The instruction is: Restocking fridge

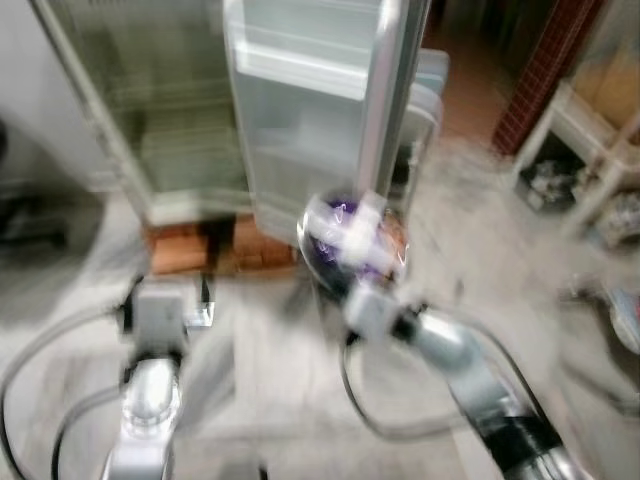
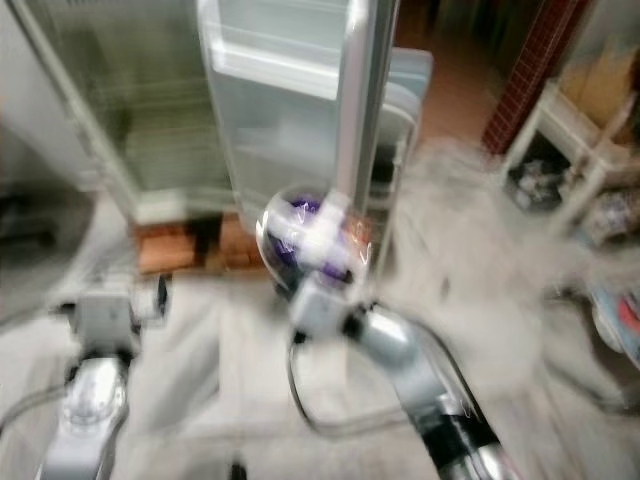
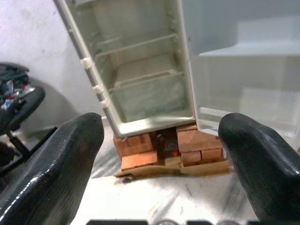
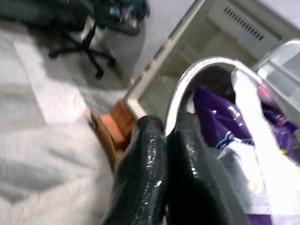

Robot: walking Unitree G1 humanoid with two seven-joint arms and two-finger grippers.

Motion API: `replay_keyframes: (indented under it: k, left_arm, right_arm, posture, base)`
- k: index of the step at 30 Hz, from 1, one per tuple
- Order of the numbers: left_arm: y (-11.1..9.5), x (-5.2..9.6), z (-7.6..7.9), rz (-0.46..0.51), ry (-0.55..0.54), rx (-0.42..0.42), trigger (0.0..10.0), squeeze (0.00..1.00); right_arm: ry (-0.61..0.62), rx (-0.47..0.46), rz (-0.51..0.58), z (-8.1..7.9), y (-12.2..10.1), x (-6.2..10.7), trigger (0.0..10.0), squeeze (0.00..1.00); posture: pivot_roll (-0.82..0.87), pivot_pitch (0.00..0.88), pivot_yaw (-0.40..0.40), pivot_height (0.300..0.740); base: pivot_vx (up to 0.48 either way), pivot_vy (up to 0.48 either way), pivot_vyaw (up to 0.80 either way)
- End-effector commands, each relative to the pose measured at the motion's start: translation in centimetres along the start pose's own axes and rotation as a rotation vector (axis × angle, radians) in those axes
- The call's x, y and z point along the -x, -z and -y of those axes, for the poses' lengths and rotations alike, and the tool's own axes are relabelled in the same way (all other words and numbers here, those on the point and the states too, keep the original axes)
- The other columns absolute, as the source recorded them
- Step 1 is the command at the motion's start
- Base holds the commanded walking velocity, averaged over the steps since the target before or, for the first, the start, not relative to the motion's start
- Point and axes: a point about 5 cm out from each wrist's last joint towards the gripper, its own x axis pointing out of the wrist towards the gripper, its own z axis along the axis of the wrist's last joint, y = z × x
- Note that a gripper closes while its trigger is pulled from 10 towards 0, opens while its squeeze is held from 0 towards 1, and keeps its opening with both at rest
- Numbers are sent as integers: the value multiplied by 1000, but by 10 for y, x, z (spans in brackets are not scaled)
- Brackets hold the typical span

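While the fridge (image 1: 190, 130) stands open on bricks (image 1: 220, 250), the right gripper (image 4: 164, 140) pinches a bowl (image 1: 350, 240) rim to carry packets (image 4: 220, 126); the left gripper (image 3: 159, 150) gapes empty.

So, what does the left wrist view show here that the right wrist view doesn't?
Left wrist view alone: the left gripper open and empty, its fingers spread wide, the open fridge seen straight on with bare shelves, and its whole brick base.

Right wrist view alone: the right gripper shut on the rim of a metal bowl holding purple packets.

Both: the open fridge, some of the bricks under it, an office chair and the pale floor.
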Motion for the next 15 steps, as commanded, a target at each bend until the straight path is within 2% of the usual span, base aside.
replay_keyframes:
  k: [1, 15]
  left_arm:
    - [-3, -2, 6, 8, 21, 19, 10000, 0]
    - [-2, -2, 6, 0, 22, 32, 10000, 0]
  right_arm:
    - [19, 4, -19, 4, 4, 8, 10000, 0]
    - [18, -1, -20, 4, 6, 6, 10000, 0]
  posture:
    - [-14, 68, 2, 740]
    - [-11, 64, 4, 740]
  base:
    - [0, 289, 0]
    - [0, 457, 0]
